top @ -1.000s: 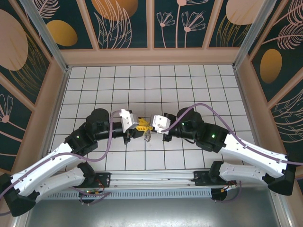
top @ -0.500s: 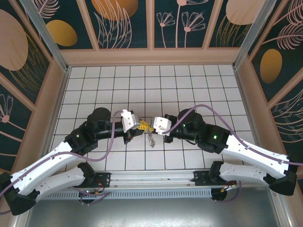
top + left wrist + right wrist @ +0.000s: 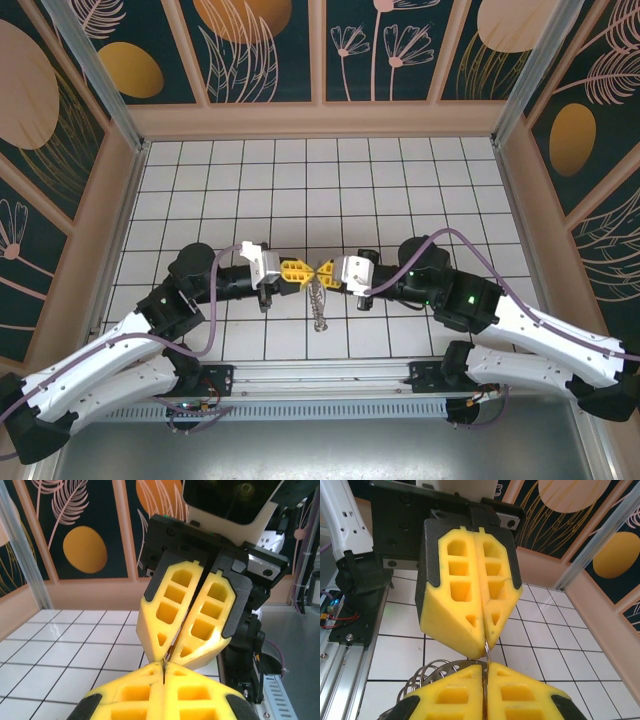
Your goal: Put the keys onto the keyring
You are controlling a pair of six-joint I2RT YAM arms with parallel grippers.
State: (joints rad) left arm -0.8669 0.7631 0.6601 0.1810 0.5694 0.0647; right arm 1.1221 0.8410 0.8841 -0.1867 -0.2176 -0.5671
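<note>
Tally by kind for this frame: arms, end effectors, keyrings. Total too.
Arms: 2 (left arm, right arm)
End effectors: 2 (left end effector, right end effector), both shut, tip to tip
Keyring: 1 (keyring), hanging below where the tips meet; its silvery pieces are too small to count
Total: 5

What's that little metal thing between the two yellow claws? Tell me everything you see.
The thin metal keyring looks like wire with small silvery loops strung along it. Its top strand is pinched between the shut yellow fingertips of the left gripper and right gripper. The rest trails from them over the white tiled table; whether it touches is unclear.
</note>
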